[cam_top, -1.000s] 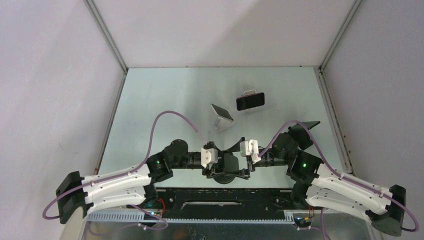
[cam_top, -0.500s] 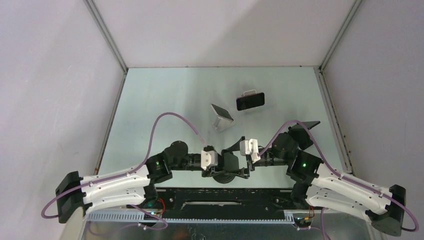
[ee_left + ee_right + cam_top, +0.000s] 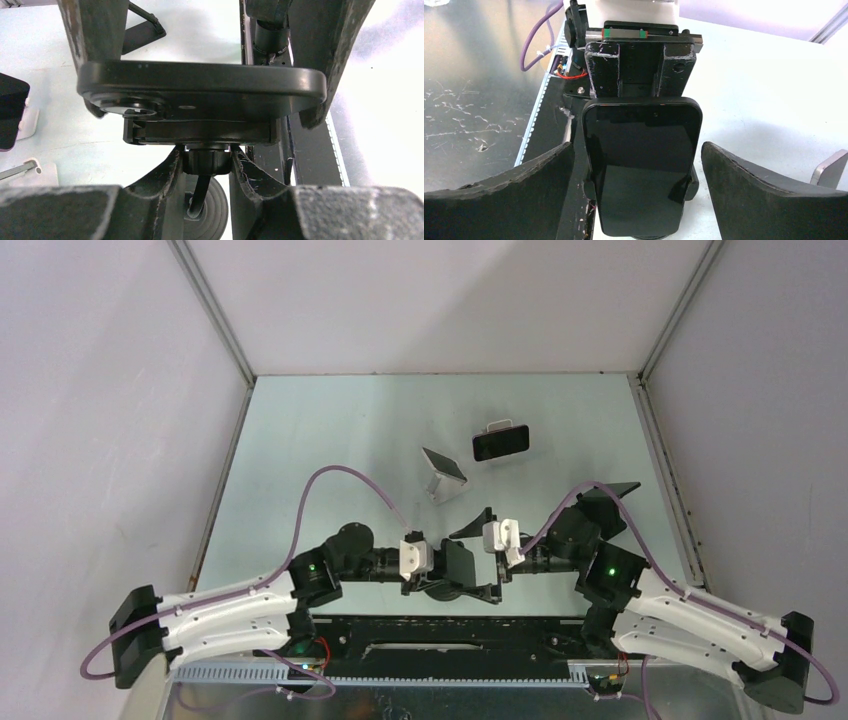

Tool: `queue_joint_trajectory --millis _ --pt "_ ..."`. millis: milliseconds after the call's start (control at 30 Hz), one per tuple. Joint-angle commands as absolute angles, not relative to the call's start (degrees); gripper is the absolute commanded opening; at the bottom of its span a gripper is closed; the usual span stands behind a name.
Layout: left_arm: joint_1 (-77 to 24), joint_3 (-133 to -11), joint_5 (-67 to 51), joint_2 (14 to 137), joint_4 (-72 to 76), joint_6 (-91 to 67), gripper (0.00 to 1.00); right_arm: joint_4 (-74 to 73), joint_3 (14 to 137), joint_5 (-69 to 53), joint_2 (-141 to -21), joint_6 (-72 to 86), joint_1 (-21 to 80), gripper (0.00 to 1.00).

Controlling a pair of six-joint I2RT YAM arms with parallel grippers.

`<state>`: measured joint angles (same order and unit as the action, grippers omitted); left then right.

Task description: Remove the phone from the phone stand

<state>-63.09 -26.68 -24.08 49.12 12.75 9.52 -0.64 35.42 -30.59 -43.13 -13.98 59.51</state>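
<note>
A black phone (image 3: 641, 165) stands upright with its dark screen facing the right wrist camera, clipped at both sides in a black phone stand (image 3: 200, 132). My right gripper (image 3: 638, 150) is open, its fingers (image 3: 769, 200) wide on either side of the phone and not touching it. From behind, my left gripper (image 3: 206, 157) is shut on the stand's round neck knob (image 3: 206, 162), under the phone's back (image 3: 200, 90). The stand's round base (image 3: 207, 215) rests on the table. From above, both the left gripper (image 3: 440, 572) and the right gripper (image 3: 482, 558) meet at the phone (image 3: 462, 562).
Farther back stand another dark phone on a white holder (image 3: 500, 443) and a grey tilted holder (image 3: 443, 475). A black wedge-shaped object (image 3: 610, 495) lies by the right arm. The black base rail (image 3: 430, 635) runs along the near table edge.
My left gripper has closed onto the stand's neck. The right gripper's fingers have spread wider around the phone. Both arms have hardly shifted.
</note>
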Motion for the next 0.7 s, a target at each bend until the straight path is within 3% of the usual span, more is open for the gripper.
queue_joint_trajectory --millis 0,267,667 --pt "-63.11 -26.94 -23.66 45.94 19.16 11.99 0.00 1.22 36.30 -30.76 -40.51 -12.33 59.85 0.99" --pt "-63.11 -27.20 -24.22 44.83 15.66 10.85 0.00 -2.60 36.30 -31.21 -35.33 -8.14 59.91 0.99" --pt "-63.02 -26.93 -14.70 37.92 11.86 6.52 0.00 -9.84 37.38 -15.58 -31.38 9.54 58.76 0.99"
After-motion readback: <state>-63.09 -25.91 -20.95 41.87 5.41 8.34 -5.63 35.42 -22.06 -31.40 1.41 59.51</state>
